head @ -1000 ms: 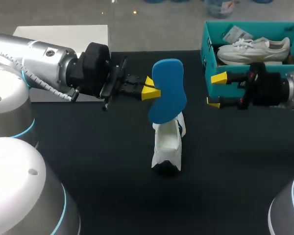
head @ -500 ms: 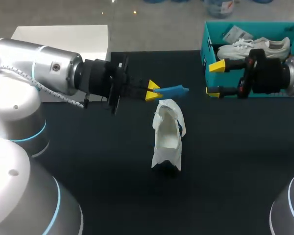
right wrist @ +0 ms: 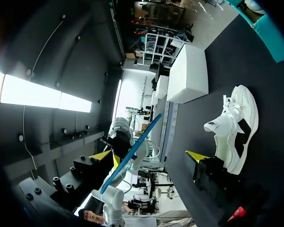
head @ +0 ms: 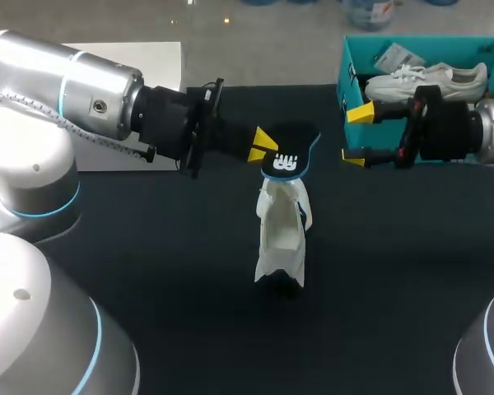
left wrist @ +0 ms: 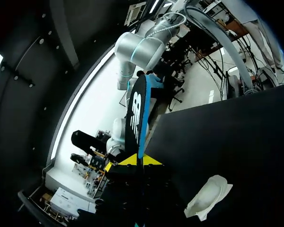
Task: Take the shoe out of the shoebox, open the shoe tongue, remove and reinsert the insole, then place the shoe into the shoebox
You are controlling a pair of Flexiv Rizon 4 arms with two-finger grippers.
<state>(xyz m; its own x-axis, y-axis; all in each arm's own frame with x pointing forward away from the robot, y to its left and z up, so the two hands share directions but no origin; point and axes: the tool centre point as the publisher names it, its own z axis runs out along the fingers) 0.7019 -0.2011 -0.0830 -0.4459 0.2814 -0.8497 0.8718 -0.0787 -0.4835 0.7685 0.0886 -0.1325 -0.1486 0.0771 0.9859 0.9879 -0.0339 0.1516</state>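
The teal shoebox [head: 350,82] sits at the far right corner of the table, and I can see a second shoe [head: 424,81], white, lying on its side inside it with a bit of paper tucked behind. The shoe [head: 281,234] I'm working on is out of the box, near the middle of the black table [head: 148,247], opening turned up. My left gripper [head: 262,144] is clamped on the insole [head: 290,152] from both sides, holding it well above the shoe with its dark printed face and blue edge showing; the insole does not touch the shoe. In the left wrist view the insole [left wrist: 136,113] runs straight out from between the yellow tips, with the shoe [left wrist: 208,197] down beside the gripper. My right gripper [head: 356,134] hangs just in front of the shoebox, fingers spread and holding nothing. A white block [head: 115,58] stands at the table's far left
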